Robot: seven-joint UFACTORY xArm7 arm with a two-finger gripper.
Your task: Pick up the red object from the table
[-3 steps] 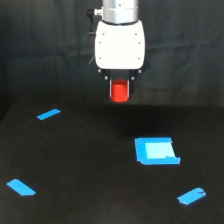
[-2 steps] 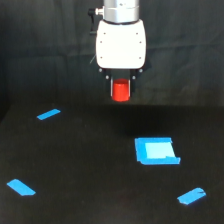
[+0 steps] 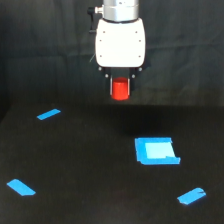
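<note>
Matt black table (image 3: 75,165); glossy white plastic hand (image 3: 120,90).

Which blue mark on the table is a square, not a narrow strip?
The blue square patch, toward the exterior view's right; the other three blue marks are thin strips.

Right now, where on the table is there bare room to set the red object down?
The table is bare in its middle, between the tape strip at the exterior view's left and the blue square. The near middle is also bare, between two more strips. It is tightest near the square. The gripper holds the red object between its jaws, above the table.
</note>
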